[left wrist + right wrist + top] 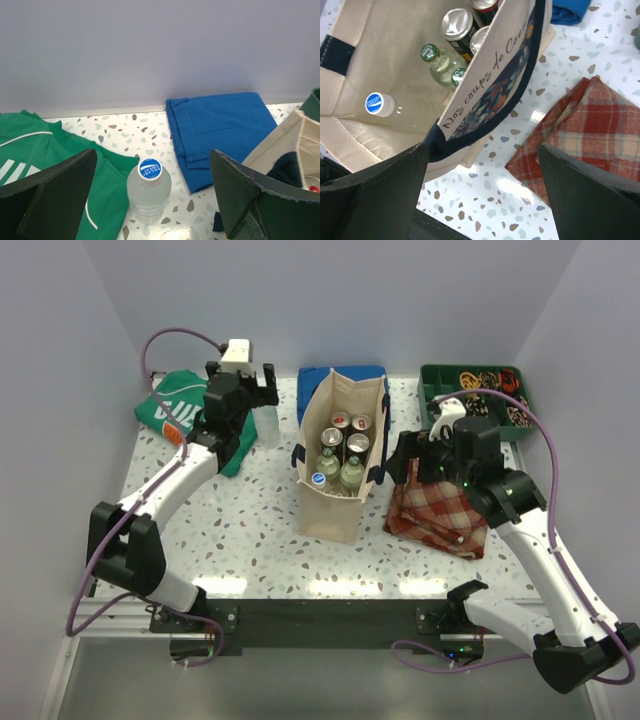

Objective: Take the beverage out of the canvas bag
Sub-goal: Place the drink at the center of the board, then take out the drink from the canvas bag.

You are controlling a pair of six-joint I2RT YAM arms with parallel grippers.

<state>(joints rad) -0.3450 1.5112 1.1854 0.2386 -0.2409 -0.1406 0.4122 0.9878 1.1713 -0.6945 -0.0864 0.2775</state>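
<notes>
The cream canvas bag point(335, 502) with navy handles stands upright mid-table. It holds several cans point(357, 443), green-capped bottles point(350, 472) and a clear blue-capped bottle point(319, 479); these also show in the right wrist view point(379, 104). A second clear bottle with a blue cap point(148, 192) stands on the table left of the bag point(266, 427). My left gripper point(262, 390) is open, its fingers wide apart and higher than this bottle point(152, 200), not touching it. My right gripper point(408, 462) is open and empty point(482, 195), over the table just right of the bag point(495, 75).
A green shirt point(175, 412) lies at the back left and a folded blue cloth point(318, 377) behind the bag. A red plaid cloth point(445, 510) lies right of the bag under my right arm. A green tray point(478, 390) of small items sits at the back right.
</notes>
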